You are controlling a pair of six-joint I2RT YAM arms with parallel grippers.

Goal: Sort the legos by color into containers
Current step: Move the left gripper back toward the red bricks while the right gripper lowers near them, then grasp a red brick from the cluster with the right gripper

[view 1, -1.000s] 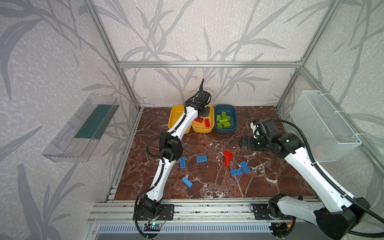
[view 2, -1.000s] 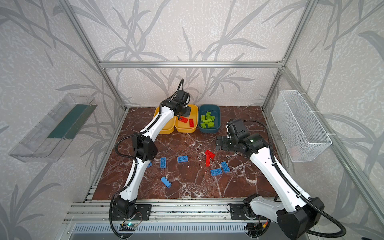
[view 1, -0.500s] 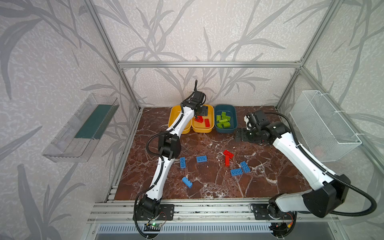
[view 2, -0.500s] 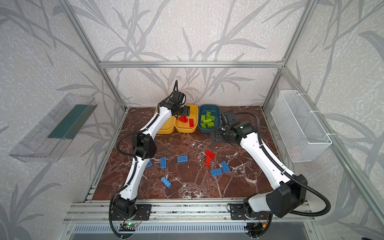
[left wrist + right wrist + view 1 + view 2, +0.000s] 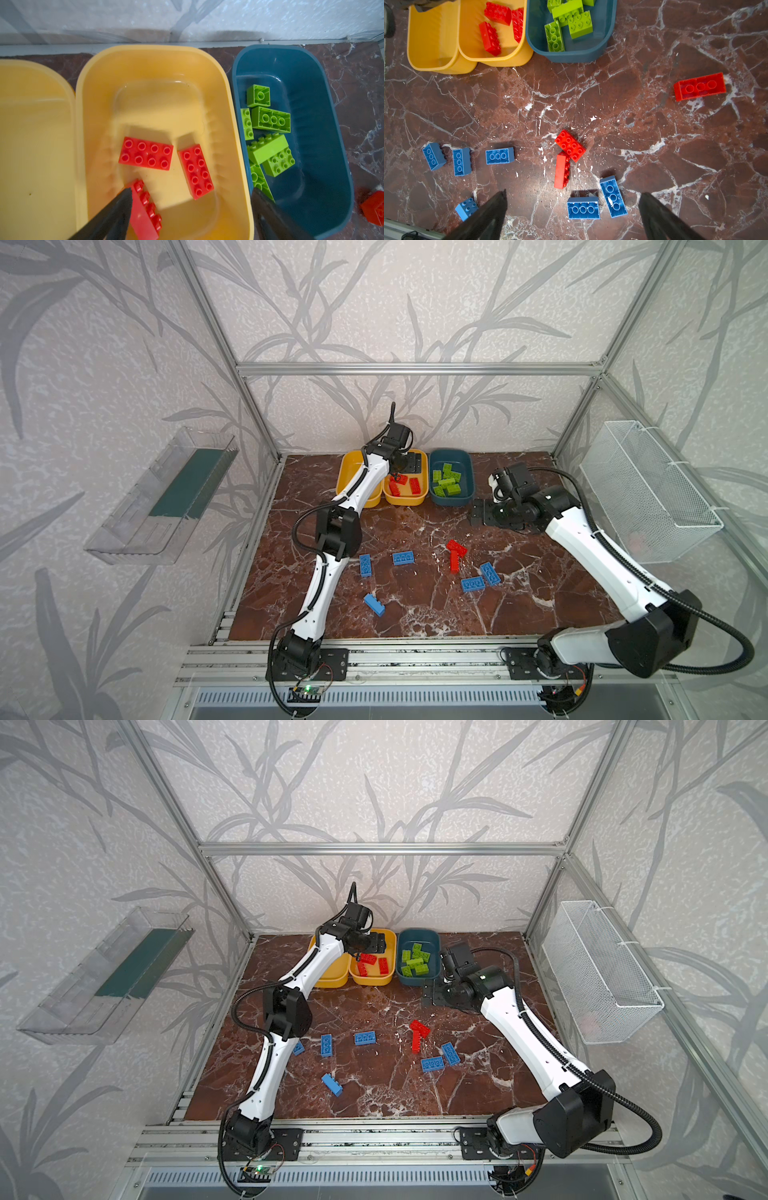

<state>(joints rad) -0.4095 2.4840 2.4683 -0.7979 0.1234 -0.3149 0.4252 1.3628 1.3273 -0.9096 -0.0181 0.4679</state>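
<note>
The marble surface (image 5: 415,614) carries three tubs in a row along its far edge. The left yellow tub (image 5: 348,472) shows no bricks. The middle yellow tub (image 5: 405,499) holds three red bricks, and the teal tub (image 5: 466,472) on the right holds the green bricks (image 5: 270,119).

The left gripper (image 5: 191,190) hangs over the middle yellow tub with its jaws spread wide and nothing clamped between them. One red brick (image 5: 143,212) stands on edge against the tub's near wall, clear below the fingers. The right gripper (image 5: 574,192) hovers over bare surface just near and right of the teal tub, fully open and empty.

Six blue bricks (image 5: 499,155) lie loose across the near half of the surface, four to the left and two to the right. Three red ones are also loose:
- A flat red brick (image 5: 456,546) and a red brick on its side (image 5: 454,566) touch each other near the middle.
- A lone red brick (image 5: 699,86) lies right of the teal tub and a little nearer, hidden under the right arm in both top views.

The touching pair sits nearer than the right gripper and slightly to its left, well apart from the left gripper at the far tubs. That probably makes the right arm the handier one for it. The brick on its side has its long axis running near to far, so jaws closing left to right would take it across its narrow width.
</note>
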